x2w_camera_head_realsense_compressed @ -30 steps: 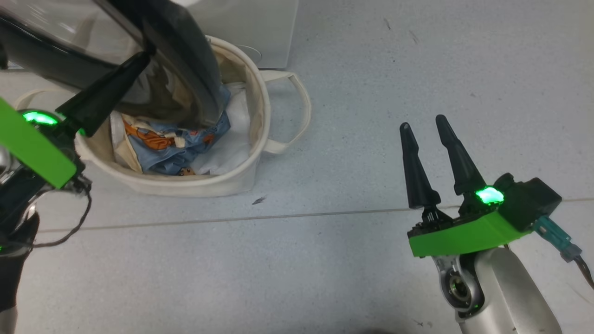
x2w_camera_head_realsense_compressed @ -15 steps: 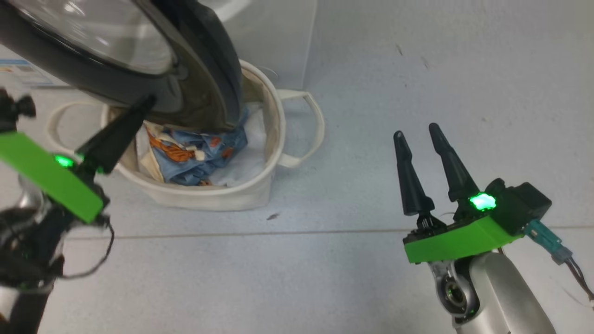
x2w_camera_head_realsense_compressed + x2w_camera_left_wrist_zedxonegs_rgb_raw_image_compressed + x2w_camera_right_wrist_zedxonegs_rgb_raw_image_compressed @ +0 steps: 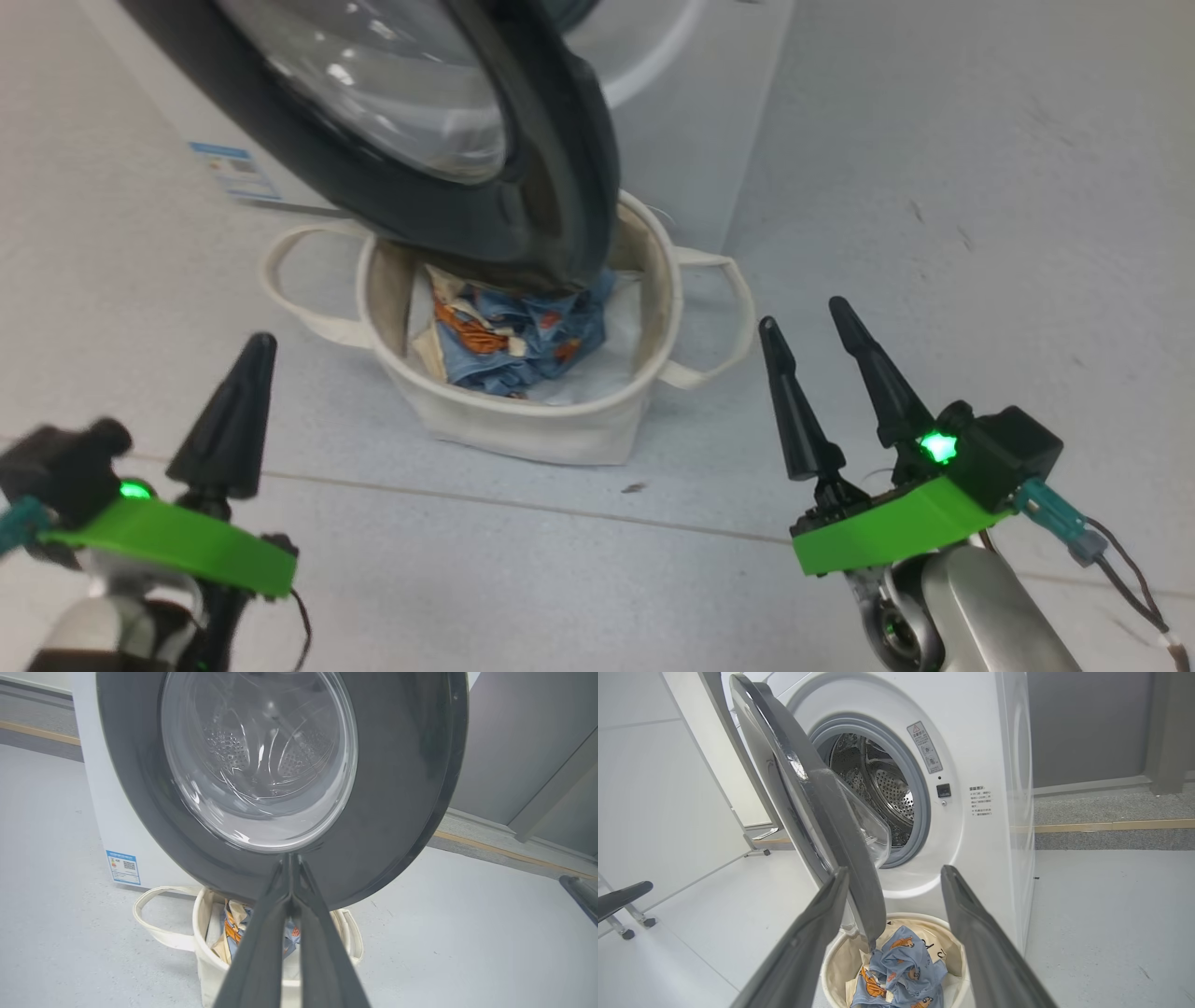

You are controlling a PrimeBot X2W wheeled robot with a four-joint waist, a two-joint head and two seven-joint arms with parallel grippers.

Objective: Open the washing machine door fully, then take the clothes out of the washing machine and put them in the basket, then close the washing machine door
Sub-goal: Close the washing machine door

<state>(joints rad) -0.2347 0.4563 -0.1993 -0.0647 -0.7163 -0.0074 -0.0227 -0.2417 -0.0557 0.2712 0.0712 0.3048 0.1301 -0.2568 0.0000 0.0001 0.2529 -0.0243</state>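
The washing machine door (image 3: 523, 187) stands swung out from the white washing machine (image 3: 691, 121), and its black rim hangs over the basket (image 3: 523, 425). Light-blue clothes (image 3: 523, 341) with orange prints lie in the basket. My left gripper (image 3: 260, 343) is shut and empty, low at the left, short of the door. In the left wrist view my left gripper (image 3: 289, 856) points at the door's (image 3: 397, 788) lower rim. My right gripper (image 3: 803, 315) is open and empty, right of the basket. The right wrist view has my right gripper (image 3: 896, 871), the door (image 3: 822, 807) edge-on, the drum (image 3: 878, 779), and the clothes (image 3: 901, 966).
A blue label (image 3: 123, 867) sits low on the machine's front. A white wall panel (image 3: 654, 788) and a stand on castors (image 3: 628, 933) are off to the left. Grey floor (image 3: 934, 187) stretches open to the right of the machine and the basket.
The head camera has swung, so the whole picture shifted. My left gripper, whose tip was at the door's rim, has come back away from it. My right gripper stays open.
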